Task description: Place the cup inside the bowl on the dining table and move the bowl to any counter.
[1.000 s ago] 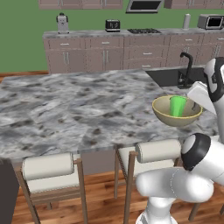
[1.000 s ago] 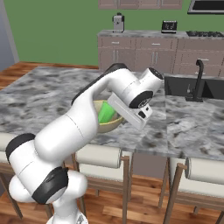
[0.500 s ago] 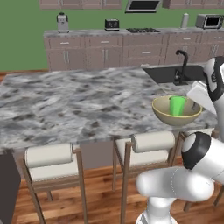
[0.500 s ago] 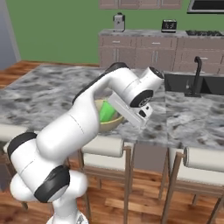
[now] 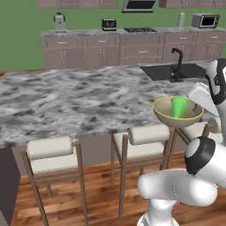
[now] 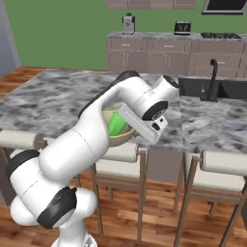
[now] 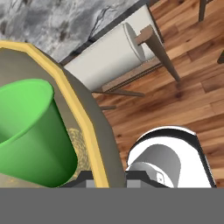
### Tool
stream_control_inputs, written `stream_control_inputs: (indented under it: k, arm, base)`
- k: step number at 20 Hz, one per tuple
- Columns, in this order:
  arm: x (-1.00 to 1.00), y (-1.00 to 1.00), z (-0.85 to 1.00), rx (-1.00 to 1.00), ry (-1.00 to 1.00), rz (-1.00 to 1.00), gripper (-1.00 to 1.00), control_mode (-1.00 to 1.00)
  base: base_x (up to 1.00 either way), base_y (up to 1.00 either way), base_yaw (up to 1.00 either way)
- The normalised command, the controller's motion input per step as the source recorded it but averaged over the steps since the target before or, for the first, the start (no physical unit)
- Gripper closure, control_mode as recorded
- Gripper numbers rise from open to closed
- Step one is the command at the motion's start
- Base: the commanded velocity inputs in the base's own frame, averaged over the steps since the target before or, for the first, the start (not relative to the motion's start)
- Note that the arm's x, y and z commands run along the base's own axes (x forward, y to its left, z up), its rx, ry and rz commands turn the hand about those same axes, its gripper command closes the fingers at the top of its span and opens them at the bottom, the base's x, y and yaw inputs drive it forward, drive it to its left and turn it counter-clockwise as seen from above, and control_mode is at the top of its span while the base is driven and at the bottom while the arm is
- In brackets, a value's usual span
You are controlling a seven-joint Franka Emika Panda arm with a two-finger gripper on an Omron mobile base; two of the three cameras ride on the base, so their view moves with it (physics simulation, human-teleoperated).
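Since the earlier frames both base views are shifting as a whole: the stools and the marble edge are sliding across the picture, so we are reading this as the base driving, while the bowl [image 5: 177, 111] is keeping its place relative to the arm.

We are seeing the tan-yellow bowl held up off the dining surface [image 5: 79, 99], hanging out past its near edge and above a cushioned stool [image 5: 145, 137]. The green cup [image 5: 178, 107] is standing upright inside the bowl, leaning slightly toward the rim.

In the hand view the tool [image 7: 106, 181] is sitting at the bottom edge with its tips closed together on the bowl's yellow rim [image 7: 81, 111], one tip on each side of the wall. The cup [image 7: 33, 131] is showing just beside the gripped rim, inside the olive hollow. Below, we are noting wooden floor [image 7: 183, 87] and the padded back of a stool [image 7: 109, 52].

In the right base view the white arm is crossing in front of the bowl [image 6: 120, 137], hiding most of it; a wedge of the cup [image 6: 116, 125] is showing behind the forearm.

Beyond the dining surface, the back counter [image 5: 128, 33] is running along the green wall over taupe cabinets, carrying a toaster [image 5: 108, 24] and a kettle-like appliance [image 5: 59, 21]. A dark sink with a black faucet [image 5: 178, 62] is set in the marble near the arm.
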Motion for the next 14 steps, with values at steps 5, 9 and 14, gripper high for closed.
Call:
stream_control_inputs:
  k: [5, 9, 14]
  arm:
    - [0.0, 0.0, 0.0, 0.0, 0.0, 0.0, 1.0, 1.0]
    - [0.0, 0.0, 0.0, 0.0, 0.0, 0.0, 1.0, 1.0]
    - [0.0, 0.0, 0.0, 0.0, 0.0, 0.0, 1.0, 1.0]
  base:
    - [-0.1, 0.74, -0.28]
    - [-0.08, 0.78, -0.25]
    - [-0.16, 0.83, -0.18]
